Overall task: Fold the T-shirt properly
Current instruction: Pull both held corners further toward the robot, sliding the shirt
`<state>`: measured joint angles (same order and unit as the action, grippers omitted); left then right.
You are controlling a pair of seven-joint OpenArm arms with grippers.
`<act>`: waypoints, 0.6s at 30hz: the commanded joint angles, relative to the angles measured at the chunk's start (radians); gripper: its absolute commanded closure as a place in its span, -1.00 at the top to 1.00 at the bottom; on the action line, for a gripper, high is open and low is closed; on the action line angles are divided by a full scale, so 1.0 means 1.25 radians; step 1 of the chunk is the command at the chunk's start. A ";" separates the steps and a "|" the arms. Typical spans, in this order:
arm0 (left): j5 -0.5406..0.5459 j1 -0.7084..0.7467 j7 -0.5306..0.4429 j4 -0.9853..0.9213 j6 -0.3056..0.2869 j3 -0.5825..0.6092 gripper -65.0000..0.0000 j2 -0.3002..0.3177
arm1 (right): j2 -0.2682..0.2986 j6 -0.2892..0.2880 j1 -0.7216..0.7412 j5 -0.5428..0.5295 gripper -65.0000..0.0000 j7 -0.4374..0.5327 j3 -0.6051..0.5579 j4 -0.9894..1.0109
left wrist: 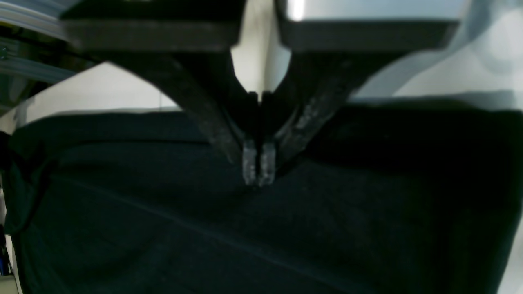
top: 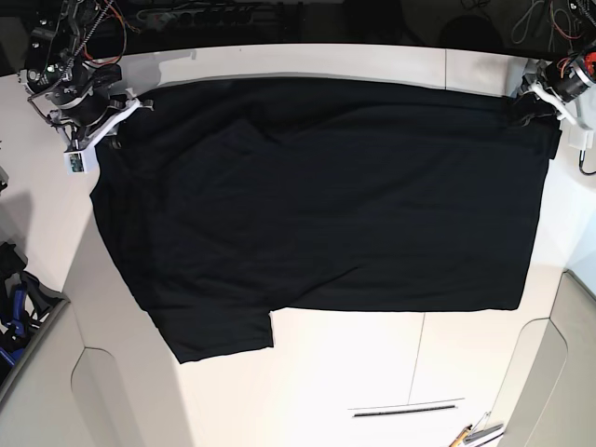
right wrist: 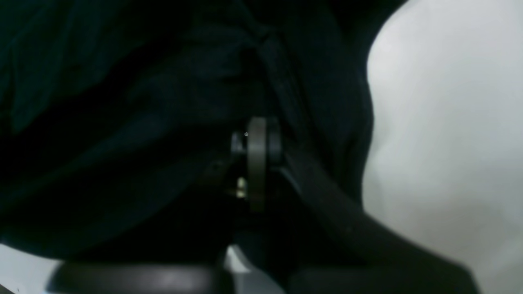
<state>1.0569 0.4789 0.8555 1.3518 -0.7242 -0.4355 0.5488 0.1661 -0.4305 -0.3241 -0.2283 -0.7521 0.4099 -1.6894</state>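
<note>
In the left wrist view, the left gripper [left wrist: 258, 177] is seen with its fingers pressed together over the T-shirt [left wrist: 327, 228]; whether cloth is pinched cannot be told. Part of the shirt's edge is hidden by the fingers. Metal rails [left wrist: 34, 18] and dark clutter are seen at the upper left, beyond the pale table [left wrist: 135, 87].

In the right wrist view, the fingers of the right gripper [right wrist: 256, 124] are closed together over dark, creased cloth; a pinch cannot be made out.

In the base view, the shirt is spread widely across the table, its far left and far right parts partly covered by the grippers. A black-and-blue object [top: 17, 317] is seen at the left edge, apart from the cloth. A pencil-like item [top: 461, 436] and a grey item [top: 484, 435] are placed at the near right, also apart from it.
</note>
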 commanded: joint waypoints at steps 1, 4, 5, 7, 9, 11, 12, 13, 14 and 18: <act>-0.070 0.021 0.063 -0.003 0.021 0.002 -1.00 0.008 | 0.010 0.006 -0.005 0.024 -1.00 -0.024 0.003 -0.004; -0.050 0.032 0.089 -0.003 0.021 0.001 -1.00 0.004 | 0.022 0.006 -0.005 0.024 -1.00 -0.024 0.002 -0.004; -0.035 0.034 0.100 -0.003 0.021 0.001 -1.00 0.001 | 0.028 0.006 -0.004 0.024 -1.00 -0.024 0.002 -0.004; -0.002 0.034 0.137 -0.003 0.021 0.001 -1.00 -0.008 | 0.039 0.007 -0.003 0.024 -1.00 -0.024 0.002 -0.004; 0.044 0.035 0.182 -0.003 0.021 0.001 -1.00 -0.017 | 0.047 0.007 -0.002 0.023 -1.00 -0.021 0.002 -0.004; 0.088 0.042 0.202 -0.003 0.021 0.001 -1.00 -0.023 | 0.053 0.007 -0.002 0.020 -1.00 -0.020 0.002 -0.004; 0.098 0.044 0.202 -0.003 0.021 0.001 -1.00 -0.023 | 0.054 0.007 -0.002 0.018 -1.00 -0.021 0.002 -0.004; 0.098 0.045 0.202 -0.003 0.021 0.001 -1.00 -0.023 | 0.053 0.007 -0.002 0.017 -1.00 -0.020 0.002 -0.004; 0.098 0.045 0.201 -0.002 0.021 0.000 -1.00 -0.023 | 0.053 0.007 -0.002 0.014 -1.00 -0.021 0.002 -0.004; 0.124 0.045 0.202 -0.002 0.021 -0.042 -1.00 -0.023 | 0.053 0.007 -0.003 -0.034 -1.00 -0.024 0.002 -0.024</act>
<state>1.2720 0.5179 1.0779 1.3521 -0.7235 -0.4808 0.5037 0.2214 -0.4221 -0.3244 -0.2691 -0.7746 0.4084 -1.7050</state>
